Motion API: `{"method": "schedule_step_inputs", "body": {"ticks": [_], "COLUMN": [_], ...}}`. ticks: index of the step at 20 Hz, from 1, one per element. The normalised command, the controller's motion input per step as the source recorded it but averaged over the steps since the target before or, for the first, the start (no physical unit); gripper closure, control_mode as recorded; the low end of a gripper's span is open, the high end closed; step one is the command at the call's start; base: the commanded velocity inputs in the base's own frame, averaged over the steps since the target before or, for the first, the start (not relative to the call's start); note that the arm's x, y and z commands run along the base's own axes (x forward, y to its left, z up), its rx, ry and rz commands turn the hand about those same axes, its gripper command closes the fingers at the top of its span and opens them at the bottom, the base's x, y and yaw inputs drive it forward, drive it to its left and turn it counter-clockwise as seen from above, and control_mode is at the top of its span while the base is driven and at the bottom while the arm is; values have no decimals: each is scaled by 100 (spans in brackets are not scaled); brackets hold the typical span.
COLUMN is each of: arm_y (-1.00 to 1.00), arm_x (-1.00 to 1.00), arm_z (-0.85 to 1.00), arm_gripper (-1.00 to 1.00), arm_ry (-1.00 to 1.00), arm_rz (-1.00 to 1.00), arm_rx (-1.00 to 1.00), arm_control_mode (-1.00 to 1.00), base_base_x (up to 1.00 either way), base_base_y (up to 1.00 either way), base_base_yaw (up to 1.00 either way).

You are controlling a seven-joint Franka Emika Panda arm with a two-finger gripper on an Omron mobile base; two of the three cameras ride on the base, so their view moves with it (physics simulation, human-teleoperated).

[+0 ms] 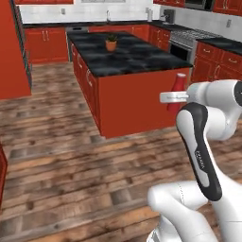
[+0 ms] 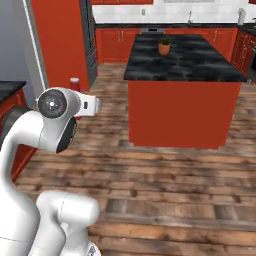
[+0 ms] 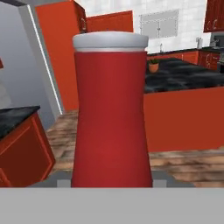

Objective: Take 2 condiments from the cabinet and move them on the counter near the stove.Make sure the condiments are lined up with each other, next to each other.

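One condiment, a slim red bottle (image 3: pixel 111 113) with a pale cap, stands upright close in front of the hand camera. My gripper (image 3: pixel 111 180) is shut on its lower body. From the left base view the bottle (image 1: pixel 178 85) hangs in my gripper (image 1: pixel 177 98) over the wooden floor, in front of the island. Its cap (image 2: pixel 75 81) peeks above my arm in the right base view. The grey stove (image 1: pixel 186 40) and the black counter (image 1: pixel 227 44) lie far off at the back right. Red wall cabinets (image 1: pixel 227 5) hang above them; I cannot tell which one is the task's cabinet.
A red island (image 1: pixel 137 94) with a black top and a potted plant (image 1: pixel 111 44) stands ahead. A tall red cabinet (image 2: pixel 57 40) and a grey wall panel (image 2: pixel 15 40) rise on the left, next to a low black counter end (image 2: pixel 9 90). Wooden floor (image 1: pixel 61 156) spreads around my base.
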Motion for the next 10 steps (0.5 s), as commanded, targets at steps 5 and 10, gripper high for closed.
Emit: {"method": "schedule_step_inputs", "body": {"ticks": [5, 10], "arm_y": [0, 0], "arm_x": [0, 0], "arm_z": [0, 0], "arm_gripper": [100, 100], "arm_ry": [0, 0], "arm_rz": [0, 0], "arm_rx": [0, 0], "arm_control_mode": [100, 100], "base_base_x": [58, 56], "base_base_y": [-90, -55], "base_base_yaw": [-46, -57]}}
